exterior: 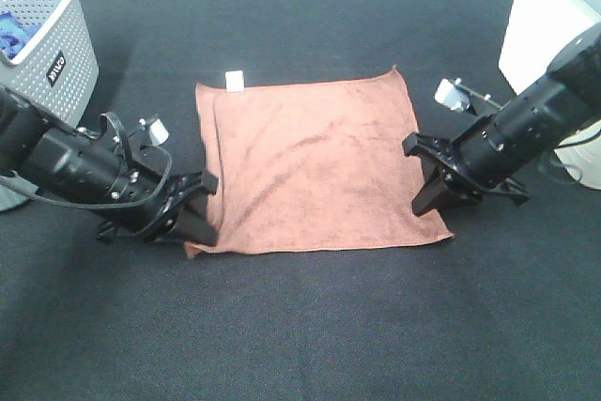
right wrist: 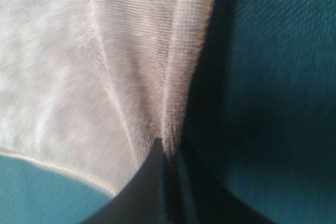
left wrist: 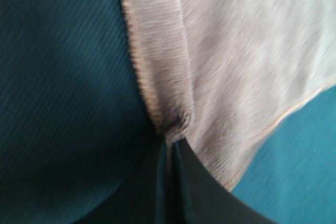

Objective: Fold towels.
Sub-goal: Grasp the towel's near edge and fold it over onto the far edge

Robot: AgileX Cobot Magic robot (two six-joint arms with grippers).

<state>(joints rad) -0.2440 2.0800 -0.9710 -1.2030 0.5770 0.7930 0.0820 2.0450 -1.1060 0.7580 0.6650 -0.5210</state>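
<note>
Nearest the lens, the left claw (left wrist: pixel 170 142) is clenched on a puckered bit of the reddish-brown towel (exterior: pixel 310 161) at its left edge near the front corner. The right claw (right wrist: pixel 169 148) seems pinched the same way on the right edge, though both wrist views are blurred. The towel lies spread flat mid-counter (exterior: pixel 300 335), its white tag (exterior: pixel 234 79) at the far left corner, with a grey basket (exterior: pixel 66 53) well apart at the far left.

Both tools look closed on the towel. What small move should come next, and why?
The left tool and right tool each pinch the towel near its front corners, and it lies flat. So probably pull both slightly together, drawing that edge toward the near side.
</note>
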